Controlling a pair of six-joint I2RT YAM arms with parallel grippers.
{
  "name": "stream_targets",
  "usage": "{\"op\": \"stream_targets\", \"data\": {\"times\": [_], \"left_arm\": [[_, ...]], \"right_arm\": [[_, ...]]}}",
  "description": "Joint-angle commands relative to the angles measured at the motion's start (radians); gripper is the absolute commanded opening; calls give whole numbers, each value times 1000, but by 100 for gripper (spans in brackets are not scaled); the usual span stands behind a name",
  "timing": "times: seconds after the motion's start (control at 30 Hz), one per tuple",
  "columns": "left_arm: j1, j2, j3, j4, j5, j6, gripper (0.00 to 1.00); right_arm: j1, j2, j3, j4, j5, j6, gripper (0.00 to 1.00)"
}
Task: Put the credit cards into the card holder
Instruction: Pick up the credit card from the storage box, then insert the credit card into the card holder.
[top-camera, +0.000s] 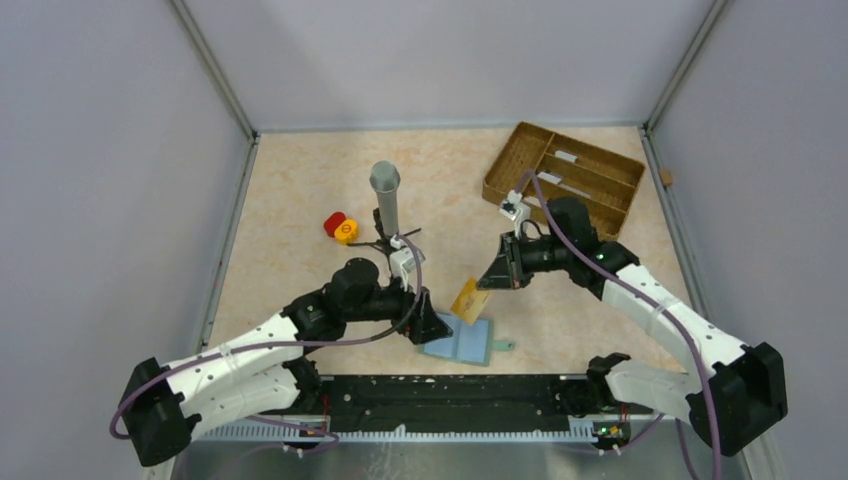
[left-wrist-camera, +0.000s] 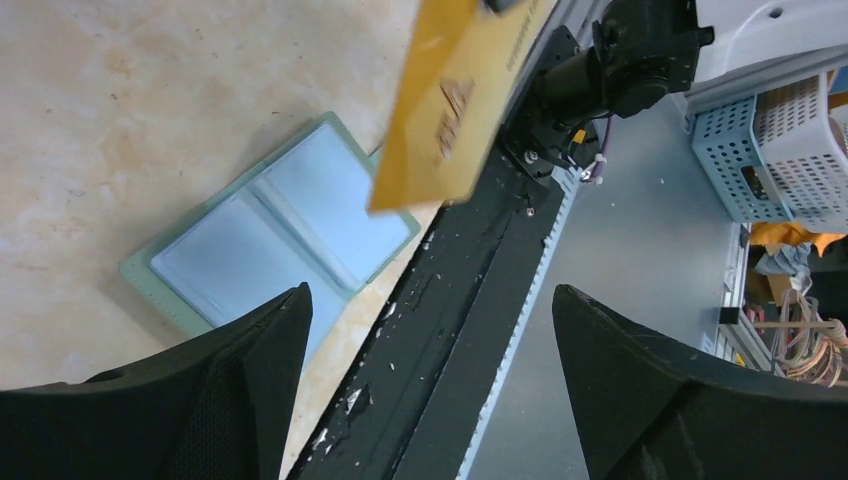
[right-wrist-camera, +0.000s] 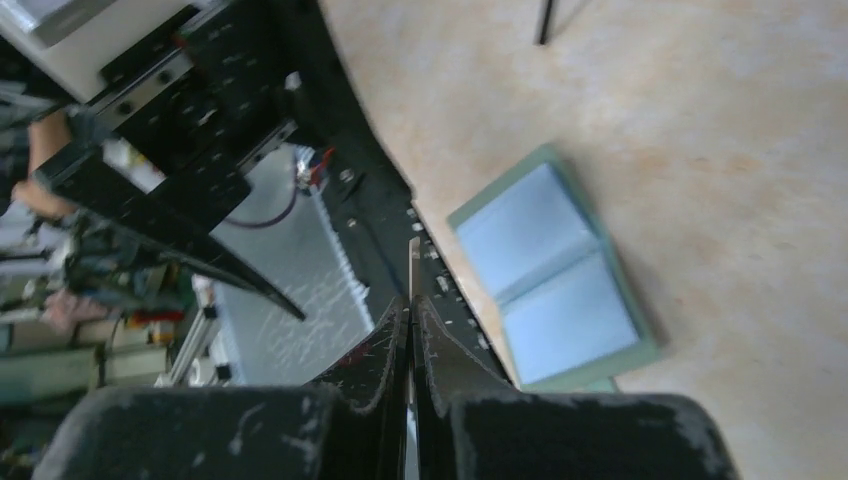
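Here, grey walls enclose beige table; card holder lies open.

I count one card holder, folded open. One tan-gold credit card hangs just above it. Well beyond the holder to the right I see one brown tray holding several pale strips, too small to name. Beyond the holder to the left are one grey tube, one red piece and one yellow piece. Beside the holder are one left hand and one right hand.

Left pincer and raised gold card crowd the open card holder.
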Motion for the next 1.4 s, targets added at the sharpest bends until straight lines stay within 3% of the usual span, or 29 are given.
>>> {"op": "stream_targets", "data": {"times": [0.0,0.13,0.33,0.63,0.67,0.77,0.8,1.0,1.23,1.37], "left_arm": [[-2,9,-5,86,69,6,92],[-2,19,-2,42,63,4,89],[-3,26,-26,154,150,-51,58],[-6,15,-140,403,244,-207,1],[-5,9,-149,414,241,-218,0],[-5,-26,-181,453,193,-249,0],[-6,-40,-195,469,173,-260,0],[-7,-112,-284,610,63,-347,0],[-6,-117,-323,668,14,-389,0],[-8,-104,-330,700,21,-403,0]], "right_arm": [[55,11,-16,166,-217,83,0],[100,46,-21,228,-304,98,0],[140,97,6,201,-322,44,0],[145,107,-9,273,-315,78,0],[145,103,-10,277,-304,84,11],[145,69,-20,281,-208,100,64],[145,50,-37,296,-177,116,73],[145,-70,-182,513,-33,301,76],[218,-128,-396,921,35,566,68],[259,-152,-447,999,116,628,58]]}}
